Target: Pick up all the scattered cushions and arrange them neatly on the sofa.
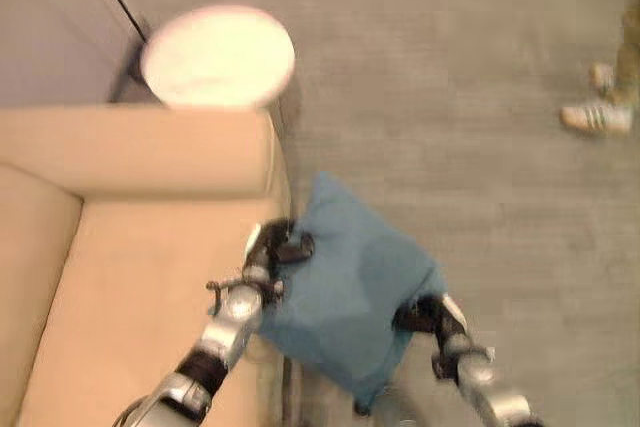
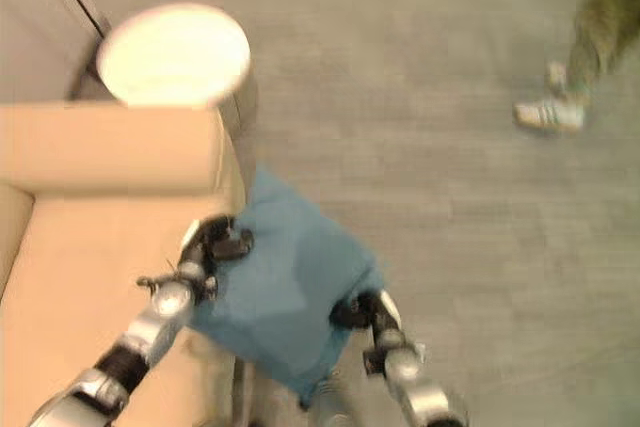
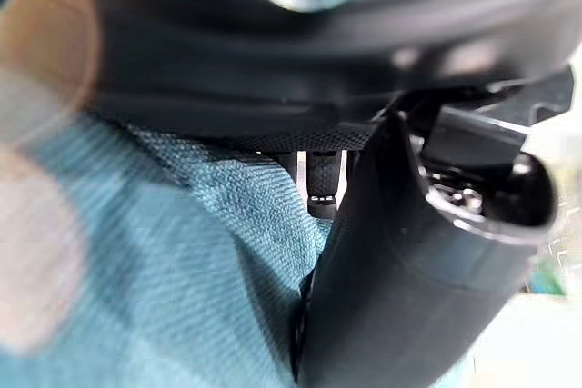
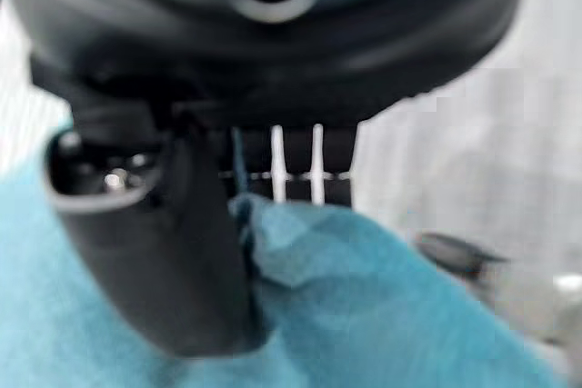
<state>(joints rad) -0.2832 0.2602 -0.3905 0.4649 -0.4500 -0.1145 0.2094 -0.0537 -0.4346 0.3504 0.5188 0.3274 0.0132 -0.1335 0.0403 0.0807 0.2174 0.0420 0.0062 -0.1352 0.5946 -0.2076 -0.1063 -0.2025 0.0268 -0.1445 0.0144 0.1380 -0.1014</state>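
Observation:
A teal cushion (image 1: pixel 345 282) hangs in the air between both hands, just off the beige sofa's (image 1: pixel 150 277) front edge. My left hand (image 1: pixel 275 247) grips its left edge, thumb (image 3: pixel 400 261) pressed on the fabric (image 3: pixel 173 297). At the cushion's right lower edge my right hand (image 1: pixel 425 315) pinches a fold (image 4: pixel 327 261) under its thumb (image 4: pixel 173 252). The same cushion (image 2: pixel 285 287) shows between left hand (image 2: pixel 215 242) and right hand (image 2: pixel 360 312) over the grey carpet.
A round white side table (image 1: pixel 218 55) stands behind the sofa's armrest (image 1: pixel 140 152). A person's legs and white shoes (image 1: pixel 598 112) are on the grey carpet (image 1: pixel 450 97) at far right. The sofa seat lies left of the cushion.

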